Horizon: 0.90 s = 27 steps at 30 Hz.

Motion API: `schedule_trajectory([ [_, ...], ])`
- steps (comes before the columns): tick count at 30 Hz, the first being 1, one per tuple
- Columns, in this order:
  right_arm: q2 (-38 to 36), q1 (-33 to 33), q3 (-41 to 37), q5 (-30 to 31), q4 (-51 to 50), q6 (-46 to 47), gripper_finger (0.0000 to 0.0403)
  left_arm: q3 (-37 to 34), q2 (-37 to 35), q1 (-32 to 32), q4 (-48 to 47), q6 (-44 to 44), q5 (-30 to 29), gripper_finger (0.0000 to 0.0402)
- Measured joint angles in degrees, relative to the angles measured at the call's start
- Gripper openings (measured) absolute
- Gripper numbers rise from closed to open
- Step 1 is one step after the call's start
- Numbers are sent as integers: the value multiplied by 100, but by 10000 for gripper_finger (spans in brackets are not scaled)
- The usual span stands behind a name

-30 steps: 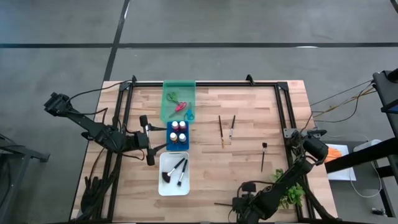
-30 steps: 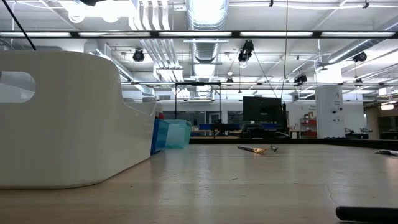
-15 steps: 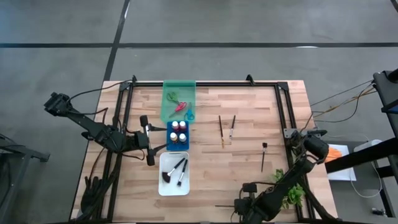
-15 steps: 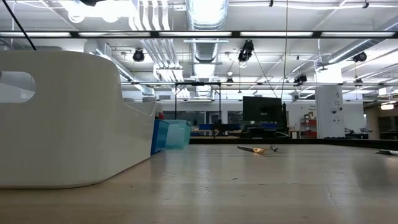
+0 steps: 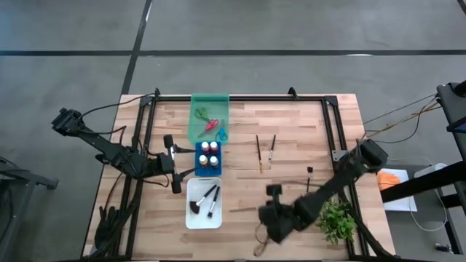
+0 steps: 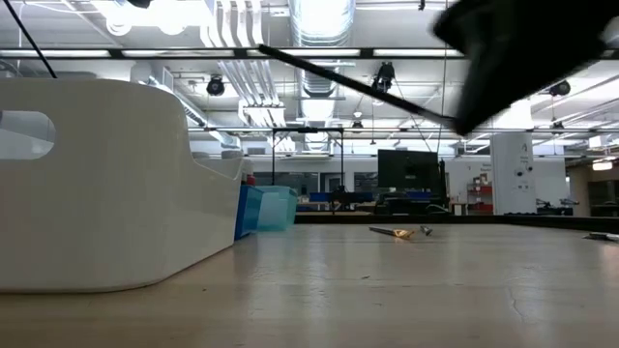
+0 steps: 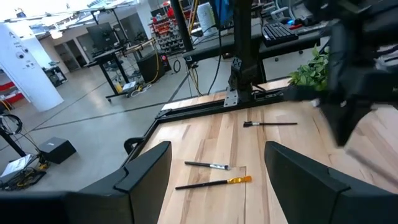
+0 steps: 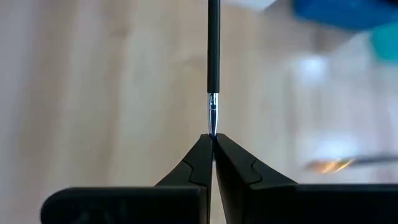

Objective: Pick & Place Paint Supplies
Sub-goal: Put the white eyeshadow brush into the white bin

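My right gripper [image 5: 266, 211] hangs over the table's near middle, shut on a thin dark brush [image 5: 246, 210] that points toward the white tray [image 5: 191, 218]. In the low view the brush [image 6: 358, 85] slants high above the table. My left gripper [image 5: 175, 164] waits open beside the blue tray [image 5: 196, 156], which holds the paint bottles [image 5: 209, 154]. Scissors [image 5: 211, 124] lie in the green tray [image 5: 196, 102], and two brushes [image 5: 206, 200] lie in the white tray. Three more brushes [image 5: 258, 153] [image 5: 271, 148] [image 5: 309, 182] lie flat on the wood. My right gripper [image 8: 212, 135] pinches the brush at its silver ferrule end [image 8: 212, 118], between the very tips of the two fingers [image 8: 196, 162]. The dark handle [image 8: 213, 43] runs straight out along the fingers' line. The brush is lifted clear of the table.
A leafy green plant [image 5: 337, 218] stands at the near right corner. A black frame rail [image 5: 329, 131] borders the table. Bare wood [image 5: 247, 185] lies between the trays and the loose brushes. In the left wrist view the right arm [image 7: 354, 74] shows beyond the brushes [image 7: 214, 182].
My right gripper has risen from the table's near edge and swung toward the far-left, carrying the brush with it. The brush, lying on the wood a second ago, is now lifted clear and high in the low view.
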Motion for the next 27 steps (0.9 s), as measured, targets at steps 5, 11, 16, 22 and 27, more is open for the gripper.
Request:
schedule_trajectory([
  [5, -239, -771, -54, 100, 403, -1757, 11, 0, -2, 0, 113, 108, 0, 266],
  [11, -319, -1592, -32, -1076, 1723, -3480, 10, 0, -2, 0, 111, 144, 0, 266],
  [16, -246, -1929, -34, -1644, 2573, -4412, 10, 0, -2, 0, 112, 224, 0, 266],
  [22, 3, -2098, -34, -2209, 3729, -5279, 10, 0, -2, 0, 115, 275, 0, 267],
  [27, 441, -2183, -34, -2673, 4570, -5717, 10, 0, -2, 0, 159, 273, 0, 267],
])
